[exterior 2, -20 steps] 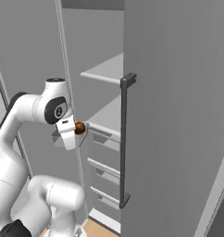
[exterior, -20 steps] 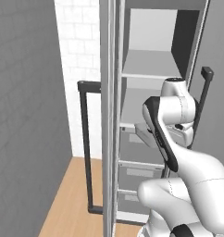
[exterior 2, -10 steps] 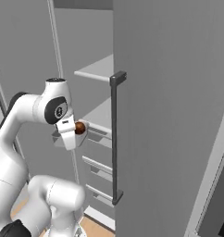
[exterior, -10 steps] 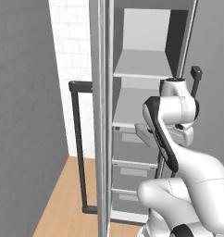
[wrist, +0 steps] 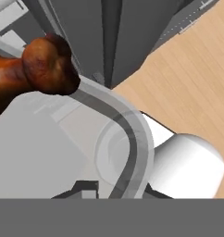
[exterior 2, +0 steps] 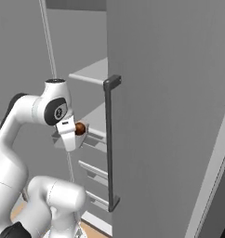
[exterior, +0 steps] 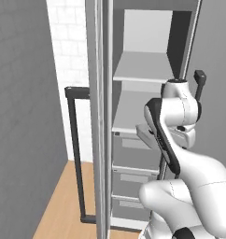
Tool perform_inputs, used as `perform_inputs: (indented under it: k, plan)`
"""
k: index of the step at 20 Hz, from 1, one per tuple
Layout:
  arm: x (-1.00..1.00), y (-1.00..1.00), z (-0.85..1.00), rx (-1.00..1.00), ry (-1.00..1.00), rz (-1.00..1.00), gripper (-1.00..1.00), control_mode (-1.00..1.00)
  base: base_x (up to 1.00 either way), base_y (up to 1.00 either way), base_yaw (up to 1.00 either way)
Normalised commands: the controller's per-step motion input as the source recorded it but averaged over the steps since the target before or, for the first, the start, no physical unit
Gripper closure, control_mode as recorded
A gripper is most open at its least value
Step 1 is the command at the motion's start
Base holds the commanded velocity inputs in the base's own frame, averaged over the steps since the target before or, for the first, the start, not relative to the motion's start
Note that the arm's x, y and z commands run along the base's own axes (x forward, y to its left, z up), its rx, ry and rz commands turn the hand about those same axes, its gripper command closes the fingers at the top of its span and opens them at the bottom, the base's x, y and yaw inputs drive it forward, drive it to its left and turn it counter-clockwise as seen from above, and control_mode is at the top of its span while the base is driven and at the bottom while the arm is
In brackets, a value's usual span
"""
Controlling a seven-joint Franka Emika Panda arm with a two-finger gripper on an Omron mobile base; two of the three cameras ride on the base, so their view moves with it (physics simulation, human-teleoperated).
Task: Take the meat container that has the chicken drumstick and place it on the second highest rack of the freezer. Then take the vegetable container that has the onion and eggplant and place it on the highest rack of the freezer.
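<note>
Holding the meat container (wrist: 63,143) by its curved rim, the gripper (wrist: 111,190) is clamped narrowly on the translucent wall, with its two dark fingertips (wrist: 84,189) rising at the bottom of the hand view on either side of that rim. The chicken drumstick (wrist: 37,69), brown and knobbed at its end, lies inside the container and leans against the rim at the upper left of the hand view. In the right base view the container (exterior 2: 65,139) sits just below the white wrist of the arm (exterior 2: 54,104), carried in the air, and the rounded end of the drumstick (exterior 2: 80,128) projects toward the freezer (exterior 2: 93,74). In the left base view the arm (exterior: 173,121) stands in front of the open freezer (exterior: 143,70), hiding the gripper itself; a pale edge of the container (exterior: 145,135) shows just left of the wrist, level with the lower of the two visible racks (exterior: 133,112). Above that rack lies a higher rack (exterior: 143,65), both bare and grey. Below them are stacked drawers (exterior: 133,179). The freezer door (exterior 2: 170,116) stands open at the left, and the closed door at the right bears a dark vertical handle (exterior 2: 109,144). A second dark handle (exterior: 75,154) shows at the left beside a white tiled wall (exterior: 70,46), above the wooden floor (exterior: 63,200).
</note>
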Motion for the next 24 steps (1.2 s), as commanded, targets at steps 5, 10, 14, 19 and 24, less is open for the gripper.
perform_inputs:
  k: [5,10,14,19,24]
  plan:
    - [0.0,0.0,0.0,0.0,0.0,0.0,1.0,1.0,0.6,0.02,0.0]
    - [0.0,0.0,0.0,0.0,0.0,0.0,1.0,1.0,0.41,0.38,-0.08]
    - [0.0,0.0,0.0,0.0,0.0,0.0,1.0,1.0,0.28,0.55,-0.14]
    - [0.05,0.07,-0.04,0.0,0.0,-0.04,1.0,-1.0,0.17,0.34,-0.13]
    - [0.34,0.15,-0.36,0.0,0.0,-0.27,1.0,-1.0,0.0,0.0,0.0]
